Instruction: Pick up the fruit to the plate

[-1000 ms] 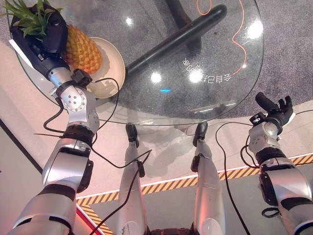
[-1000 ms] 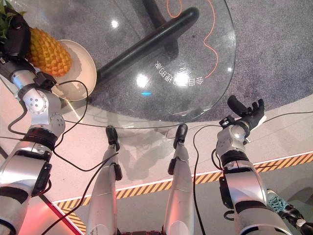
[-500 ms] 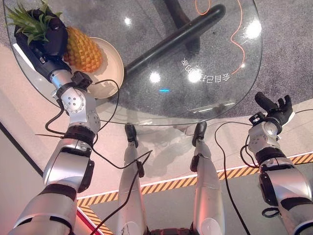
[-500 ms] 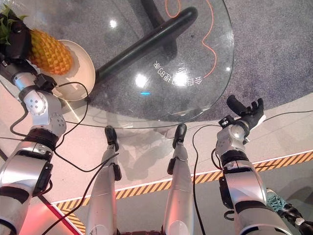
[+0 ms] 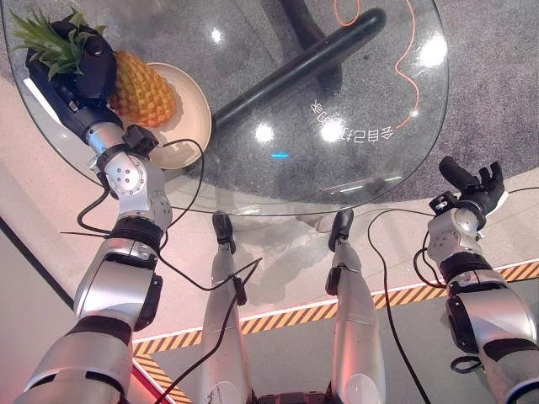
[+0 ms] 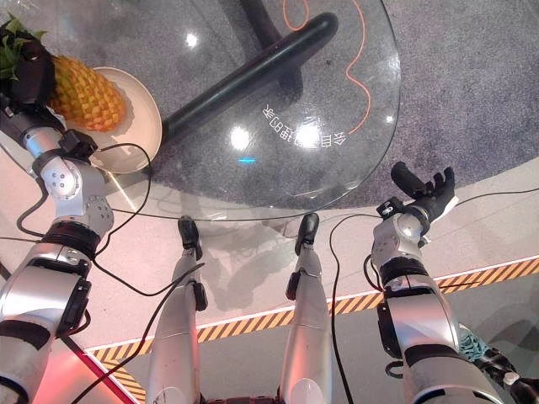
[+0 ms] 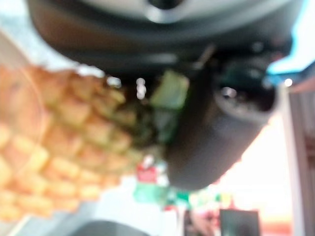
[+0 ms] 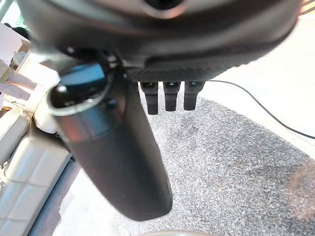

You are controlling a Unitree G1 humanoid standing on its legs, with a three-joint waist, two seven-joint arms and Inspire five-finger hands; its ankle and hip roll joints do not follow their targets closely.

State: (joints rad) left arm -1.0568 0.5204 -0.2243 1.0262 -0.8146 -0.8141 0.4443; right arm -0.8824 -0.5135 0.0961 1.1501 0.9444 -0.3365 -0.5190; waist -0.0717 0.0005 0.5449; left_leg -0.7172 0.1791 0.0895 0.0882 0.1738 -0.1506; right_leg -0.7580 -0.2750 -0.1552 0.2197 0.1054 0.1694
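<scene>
The right hand (image 5: 472, 187) is held idle off the near table (image 5: 370, 101) edge, fingers relaxed and empty. Farther off, the pineapple (image 5: 139, 84) lies on the plate (image 5: 189, 118), its crown end clasped by the left hand (image 5: 80, 71). The fingers are best released slowly so the fruit is not rolled off.

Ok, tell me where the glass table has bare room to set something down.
The glass table is bare from the plate across to its right rim. The crowded spot is its left edge, where the left robot hand grips the pineapple over the plate.
</scene>
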